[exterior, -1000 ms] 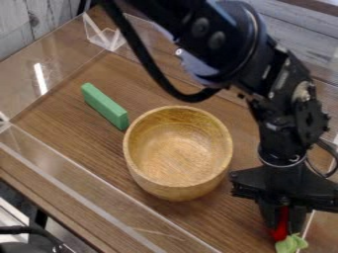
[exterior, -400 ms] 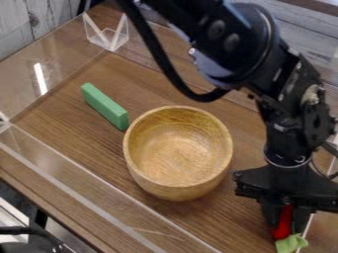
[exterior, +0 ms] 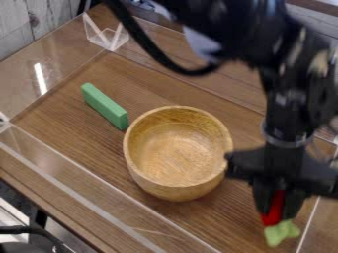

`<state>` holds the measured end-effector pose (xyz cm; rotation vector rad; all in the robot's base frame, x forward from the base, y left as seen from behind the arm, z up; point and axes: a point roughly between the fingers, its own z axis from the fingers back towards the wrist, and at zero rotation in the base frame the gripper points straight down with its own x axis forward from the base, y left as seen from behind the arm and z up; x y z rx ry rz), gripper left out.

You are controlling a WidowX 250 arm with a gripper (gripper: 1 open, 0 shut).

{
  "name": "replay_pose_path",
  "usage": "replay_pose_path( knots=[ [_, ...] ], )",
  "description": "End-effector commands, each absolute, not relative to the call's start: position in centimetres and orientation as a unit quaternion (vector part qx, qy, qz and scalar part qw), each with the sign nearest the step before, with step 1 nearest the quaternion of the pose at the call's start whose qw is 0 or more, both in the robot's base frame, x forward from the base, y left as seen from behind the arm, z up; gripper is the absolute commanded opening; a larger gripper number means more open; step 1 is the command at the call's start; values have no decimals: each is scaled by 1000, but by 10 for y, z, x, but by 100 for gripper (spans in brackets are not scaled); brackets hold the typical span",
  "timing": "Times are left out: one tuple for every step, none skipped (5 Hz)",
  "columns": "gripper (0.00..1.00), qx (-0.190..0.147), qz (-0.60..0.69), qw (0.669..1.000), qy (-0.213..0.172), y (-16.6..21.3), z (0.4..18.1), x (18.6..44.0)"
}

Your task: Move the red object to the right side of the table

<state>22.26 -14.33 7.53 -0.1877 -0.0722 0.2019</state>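
At the far left of the view, the green rectangular block (exterior: 105, 106) lies flat on the brown wood-grain table (exterior: 79, 158), slanting, its near end pointing toward the bowl. A clear acrylic wall (exterior: 82, 206) edges the table, running from the left side down toward the near edge.

Right of the block, near the middle of the scene, sits the wooden bowl (exterior: 177, 153), round and upright, its inside plain tan. The block and the bowl are apart.

The dark robot arm (exterior: 240, 40) reaches in from the far side, passes beyond the bowl and bends down on the right. It is blurred. Its gripper (exterior: 276, 219) is low at the near right, beside the bowl and over the red object (exterior: 276, 210). That toy fruit is held just above the near right part of the table, its yellow-green leafy end toward the near edge. The gripper hides part of the red body, and the jaws are closed on it.
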Motion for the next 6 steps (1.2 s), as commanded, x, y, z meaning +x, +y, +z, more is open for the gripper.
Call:
replay_pose_path(
  knots=[
    [0, -110, 83, 989, -58, -155, 108, 234],
    [0, -110, 72, 990, -55, -157, 115, 235],
    [100, -108, 95, 988, -54, -150, 107, 230],
    [0, -104, 115, 986, -53, -142, 96, 226],
    [0, -106, 109, 987, -57, -132, 107, 223],
    [0, -107, 106, 987, -57, -119, 110, 222]
  ],
)
